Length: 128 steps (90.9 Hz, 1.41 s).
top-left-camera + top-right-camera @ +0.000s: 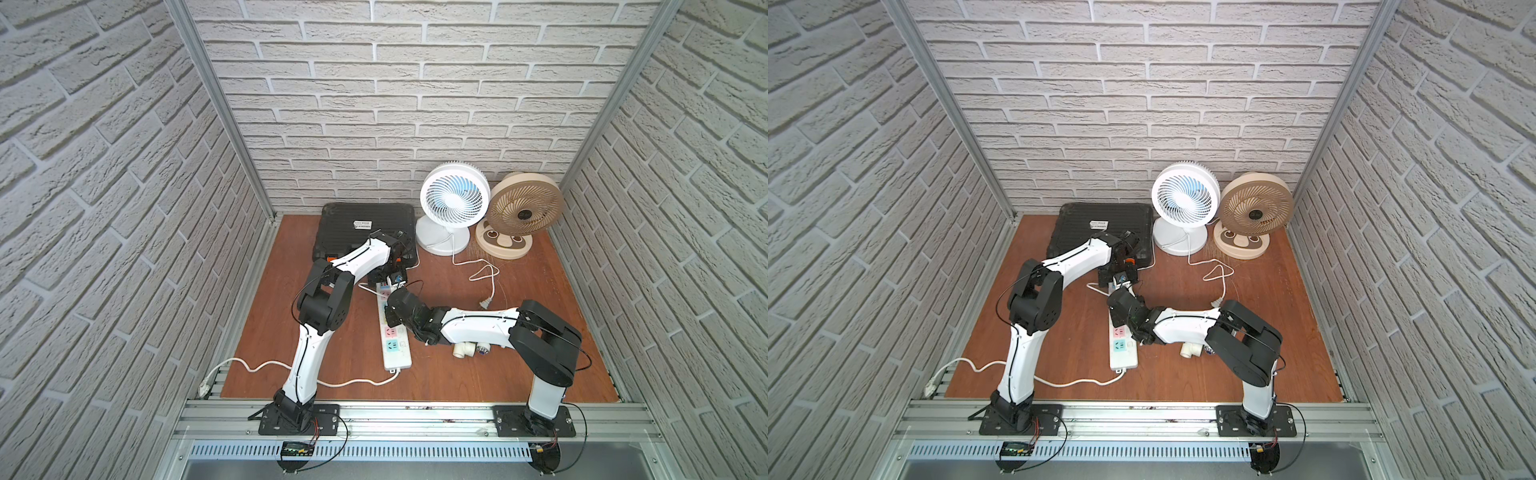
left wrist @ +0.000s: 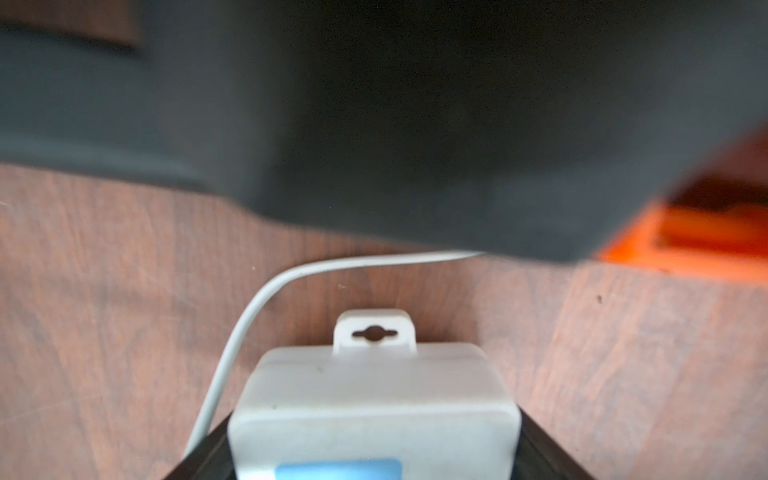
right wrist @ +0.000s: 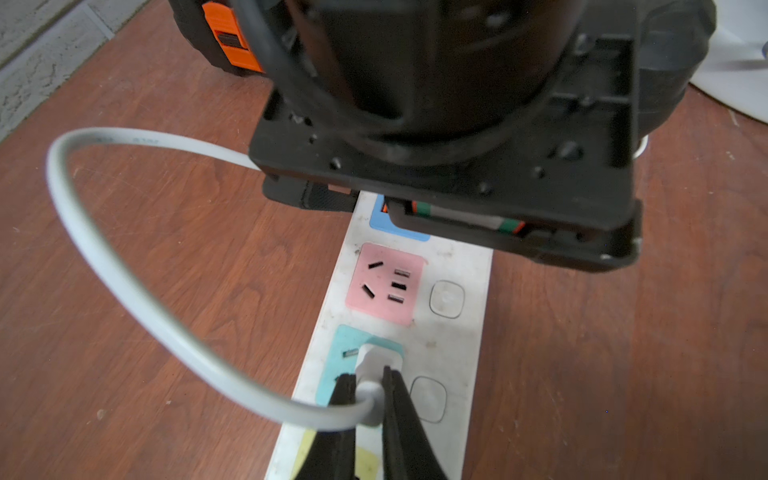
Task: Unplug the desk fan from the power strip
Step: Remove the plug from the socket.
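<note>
Your right gripper [image 3: 368, 374] is clamped on the white plug [image 3: 376, 353], seated in the teal socket [image 3: 340, 345] of the strip [image 3: 461, 266]. Your left gripper [image 2: 374, 453] grips the strip's far end (fingers against both sides). The fan [image 1: 453, 195] stands well apart at the rear, beside a beige fan [image 1: 523, 208]

Beige fan [image 1: 524, 210] and black case [image 1: 345, 237] at back — pipe fitting [image 1: 462, 351] nearer.

The left gripper [image 1: 390, 283] covers the far end of the power strip [image 1: 397, 353]; the right gripper [image 3: 370, 380] and a plug [image 3: 380, 357] block its middle. A cord loop [image 3: 104, 257] arcs alongside. Its near-end sockets lie clear above.
</note>
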### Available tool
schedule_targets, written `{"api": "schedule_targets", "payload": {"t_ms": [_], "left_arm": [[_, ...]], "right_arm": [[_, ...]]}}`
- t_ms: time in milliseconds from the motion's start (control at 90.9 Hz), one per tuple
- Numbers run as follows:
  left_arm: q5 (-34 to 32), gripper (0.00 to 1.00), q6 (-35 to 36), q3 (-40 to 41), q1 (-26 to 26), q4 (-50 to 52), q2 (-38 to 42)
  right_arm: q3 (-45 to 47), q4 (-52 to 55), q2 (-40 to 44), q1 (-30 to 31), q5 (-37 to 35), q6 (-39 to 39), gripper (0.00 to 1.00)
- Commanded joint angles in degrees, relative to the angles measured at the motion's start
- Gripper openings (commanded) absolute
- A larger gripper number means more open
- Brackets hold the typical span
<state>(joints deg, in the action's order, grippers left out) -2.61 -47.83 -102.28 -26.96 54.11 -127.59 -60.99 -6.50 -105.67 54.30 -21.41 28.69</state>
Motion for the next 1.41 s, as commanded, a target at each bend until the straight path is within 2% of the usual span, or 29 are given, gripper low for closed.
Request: {"api": "schedule_targets", "payload": {"t_ms": [0, 308, 660, 1111, 1397], "left_arm": [[6.7, 0.00, -1.0, 2.7, -0.7, 11.8, -5.4], [6.7, 0.00, -1.0, 2.6, -0.7, 12.0, -5.4], [6.6, 0.00, -1.0, 3.0, -0.7, 11.8, -5.2], [6.7, 0.00, -1.1, 3.5, -0.8, 11.6, -4.8], [6.8, 0.00, -1.1, 3.4, -0.8, 11.5, -4.9]], "right_arm": [[-3.3, 5.5, -1.2, 1.9, -2.1, -2.0, 0.03], [-8.6, 10.2, -3.8, 5.1, -8.4, -5.8, 0.03], [-6.1, 6.9, -2.5, 4.6, -6.6, -3.0, 0.03], [1.6, 1.6, 2.2, -0.4, 0.6, 4.9, 0.03], [0.6, 3.1, 1.9, -0.5, 1.7, 4.5, 0.03]]}}
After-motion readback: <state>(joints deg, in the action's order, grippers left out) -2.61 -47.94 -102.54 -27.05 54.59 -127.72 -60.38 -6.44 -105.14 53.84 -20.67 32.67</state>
